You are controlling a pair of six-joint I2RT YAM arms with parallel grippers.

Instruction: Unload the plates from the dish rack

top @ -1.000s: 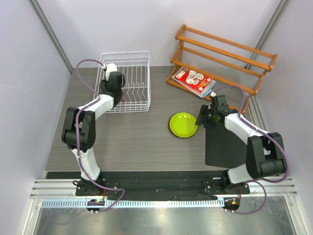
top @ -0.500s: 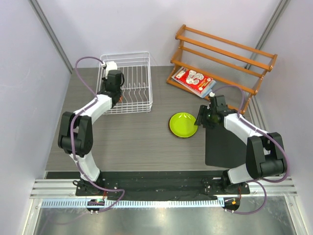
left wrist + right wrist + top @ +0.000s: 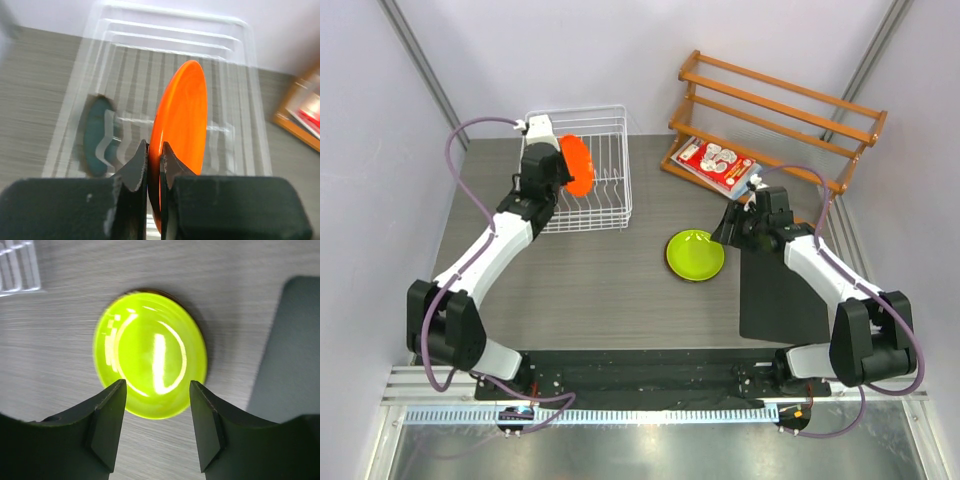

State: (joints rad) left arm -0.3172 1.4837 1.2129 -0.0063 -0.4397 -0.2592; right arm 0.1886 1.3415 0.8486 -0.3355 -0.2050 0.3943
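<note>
Gripping the orange plate (image 3: 182,110) upright over the dish rack (image 3: 602,205), left fingers (image 3: 132,167) clamp tight; right fingers (image 3: 107,420) hang open above the lime plate (image 3: 150,367), right of the rack.

Two stacked plates lie on the table (image 3: 600,295), right of the dish rack (image 3: 607,196).

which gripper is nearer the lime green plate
Right. The right gripper is open right at the lime green plate's edge; the left gripper is far off at the dish rack, shut on the orange plate.
</note>
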